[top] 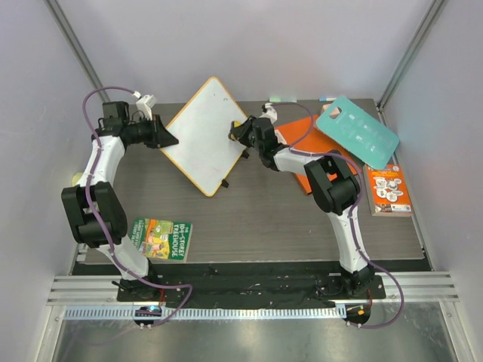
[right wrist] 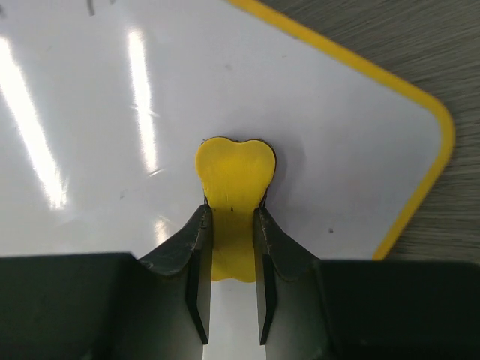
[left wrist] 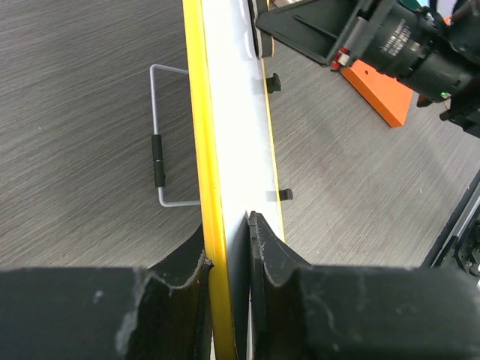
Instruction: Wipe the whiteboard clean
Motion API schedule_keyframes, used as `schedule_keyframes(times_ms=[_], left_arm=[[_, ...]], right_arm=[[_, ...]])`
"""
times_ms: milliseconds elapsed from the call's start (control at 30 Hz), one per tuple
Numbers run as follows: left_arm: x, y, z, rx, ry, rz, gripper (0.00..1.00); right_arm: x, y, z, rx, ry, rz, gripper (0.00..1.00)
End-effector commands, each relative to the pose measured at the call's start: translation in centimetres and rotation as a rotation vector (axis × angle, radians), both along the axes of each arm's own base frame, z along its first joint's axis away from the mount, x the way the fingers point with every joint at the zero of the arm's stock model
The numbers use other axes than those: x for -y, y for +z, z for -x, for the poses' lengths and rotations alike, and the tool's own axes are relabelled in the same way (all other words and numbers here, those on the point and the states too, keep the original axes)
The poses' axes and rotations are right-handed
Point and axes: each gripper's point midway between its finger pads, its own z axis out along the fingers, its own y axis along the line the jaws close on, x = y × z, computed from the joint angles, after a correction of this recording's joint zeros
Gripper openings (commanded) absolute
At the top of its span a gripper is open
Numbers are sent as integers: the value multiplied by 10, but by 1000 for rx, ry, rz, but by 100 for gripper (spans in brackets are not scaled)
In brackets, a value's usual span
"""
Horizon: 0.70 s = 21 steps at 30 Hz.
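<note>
The whiteboard (top: 205, 136) is a white square with a yellow rim, held tilted like a diamond over the dark table. My left gripper (top: 167, 139) is shut on its left corner; in the left wrist view the fingers (left wrist: 262, 255) clamp the yellow rim (left wrist: 206, 172) edge-on. My right gripper (top: 240, 132) is shut on a small yellow heart-shaped eraser (right wrist: 234, 187) pressed flat on the white board face (right wrist: 97, 112) near its right corner. A faint dark mark shows at the top left of the right wrist view. Black clips (left wrist: 274, 81) line one edge.
An orange book (top: 317, 151) and a teal card (top: 356, 132) lie right of the board. A small orange booklet (top: 388, 190) lies at the far right. A green booklet (top: 161, 238) lies front left. A wire stand (left wrist: 159, 157) sits under the board.
</note>
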Motion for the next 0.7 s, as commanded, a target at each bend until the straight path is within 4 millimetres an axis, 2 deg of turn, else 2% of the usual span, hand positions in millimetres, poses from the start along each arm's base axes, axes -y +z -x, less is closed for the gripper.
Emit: schedule_keyframes(times_ms=[0,33,67,233,400,500,567,600,667], left_arm=[[10,-13,3,87,-96,-134,0],[11,-12,3,89,-98,-134,0],[12,-11,4,92,-100,-135,0],[11,-11,5,90,-101,-142,0],[10,-10,8,97,-106,-153,0],[10,-11,11,100,-113,-158,0],[9,-12,13,100,-115,-163,0],[9,-12,14,104,-119,-167,0],[9,-13,17,100,-124,-170,0]], right_arm=[[23,-90,16,-180,-54,203,1],[22,-88,11,-177,-54,200,1],[20,-98,14,-195,-39,211,1],[13,-94,6,-176,-25,192,1],[-2,-56,-8,-88,2,134,1],[-12,-19,-24,-16,8,101,1],[-15,-10,-29,-3,11,109,1],[-20,6,-38,28,10,96,1],[-22,12,-45,33,16,105,1]])
